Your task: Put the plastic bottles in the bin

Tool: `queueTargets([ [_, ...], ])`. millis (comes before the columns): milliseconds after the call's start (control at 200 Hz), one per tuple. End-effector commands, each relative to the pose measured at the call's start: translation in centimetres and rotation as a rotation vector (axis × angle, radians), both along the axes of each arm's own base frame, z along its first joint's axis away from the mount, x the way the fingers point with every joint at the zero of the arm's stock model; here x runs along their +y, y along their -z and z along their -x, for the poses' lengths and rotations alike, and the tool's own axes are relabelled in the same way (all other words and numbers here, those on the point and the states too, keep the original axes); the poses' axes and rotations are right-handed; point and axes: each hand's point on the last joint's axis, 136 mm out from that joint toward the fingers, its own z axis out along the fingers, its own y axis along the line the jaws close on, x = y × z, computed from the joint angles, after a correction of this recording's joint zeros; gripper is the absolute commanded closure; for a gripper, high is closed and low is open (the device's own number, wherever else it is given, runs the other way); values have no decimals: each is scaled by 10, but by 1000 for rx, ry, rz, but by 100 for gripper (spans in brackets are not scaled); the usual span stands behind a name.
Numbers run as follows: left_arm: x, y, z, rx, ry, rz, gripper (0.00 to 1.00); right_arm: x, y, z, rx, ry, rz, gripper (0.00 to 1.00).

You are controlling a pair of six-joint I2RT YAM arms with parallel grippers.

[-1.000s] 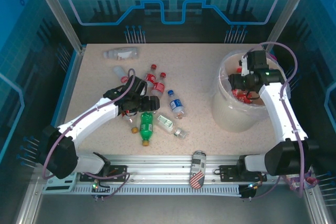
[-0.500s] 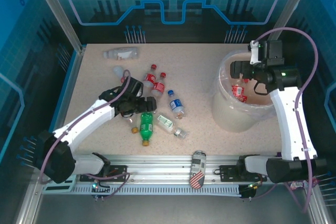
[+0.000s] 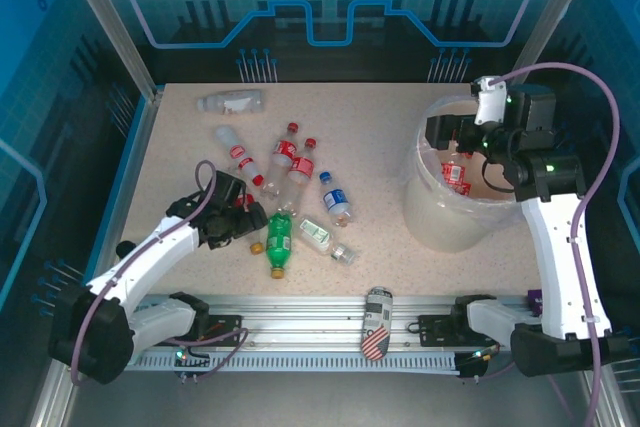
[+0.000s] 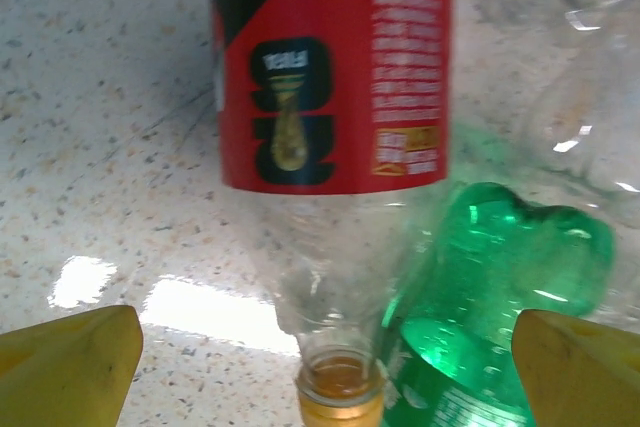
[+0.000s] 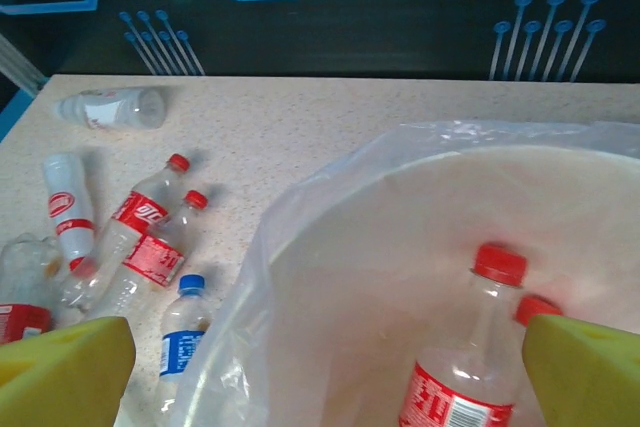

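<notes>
while the left claw sits spread over a red-labelled bottle, the right claw gapes above the bin

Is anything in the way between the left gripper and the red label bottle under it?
Nothing visible lies between the left gripper and the red-labelled bottle. But the green bottle lies against its neck, between the open fingers, so closing might catch both.

Glossy clear plastic bottles on a speckled table (shiny where lit).
</notes>
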Motion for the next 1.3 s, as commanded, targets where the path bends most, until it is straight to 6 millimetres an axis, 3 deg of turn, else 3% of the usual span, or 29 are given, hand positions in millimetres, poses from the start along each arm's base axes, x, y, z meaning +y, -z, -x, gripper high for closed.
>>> queueTargets([
  [0, 13, 7, -5, -24, -84, -34, 5, 18, -2, -4, -20, -74, -54, 0],
  [340, 30, 31, -12, -34, -161, -97, 16, 20, 13, -1, 13, -97, -43, 1],
  [690, 33, 34, -14, -40, -160, -116, 31, 19, 15, 5, 22, -92, -42, 1],
  [770, 33, 36, -15, -37, -152, -126, 29, 19, 14, 5, 21, -93, -43, 1],
  [900, 39, 41, -15, -20, -143, -168, 11, 19, 11, 6, 18, -97, -46, 1],
  [1006, 43, 45, -19, -17, -135, -189, 7, 18, 12, 7, 23, -91, -44, 1],
  [1296, 42, 49, -29, -32, -106, -200, 29, 16, 16, 11, 37, -75, -37, 2],
])
